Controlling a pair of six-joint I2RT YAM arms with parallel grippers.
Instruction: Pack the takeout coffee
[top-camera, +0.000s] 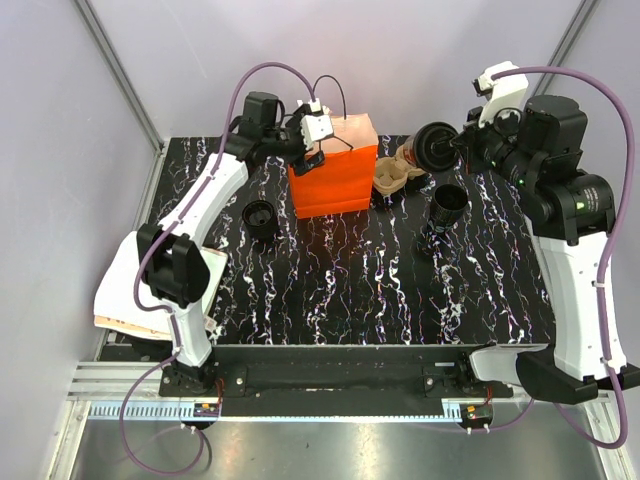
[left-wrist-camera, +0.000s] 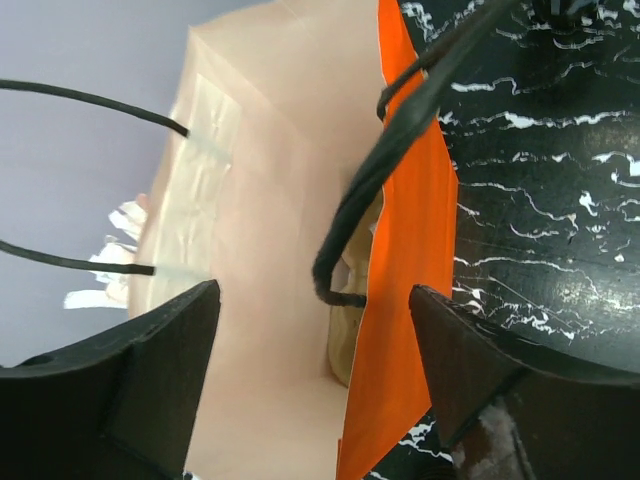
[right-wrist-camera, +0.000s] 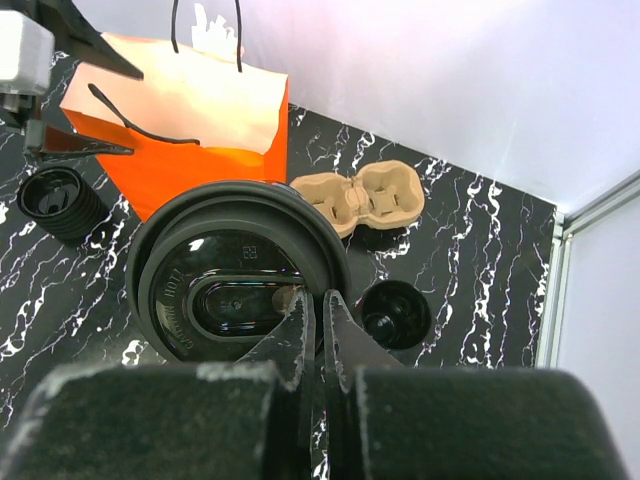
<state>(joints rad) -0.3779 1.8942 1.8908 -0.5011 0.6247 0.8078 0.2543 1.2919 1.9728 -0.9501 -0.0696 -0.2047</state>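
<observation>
Takeout coffee (right-wrist-camera: 235, 285), rim pinched in right tool (right-wrist-camera: 320, 298)

Glossy takeout coffee lid (right-wrist-camera: 220, 280), matt paper bag (top-camera: 333, 185)

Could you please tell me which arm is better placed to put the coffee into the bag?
The right arm: the right hand is shut on the coffee by its rim, close to the bag. The left hand is open at the bag's mouth, straddling its orange wall, and holds no cup.
</observation>
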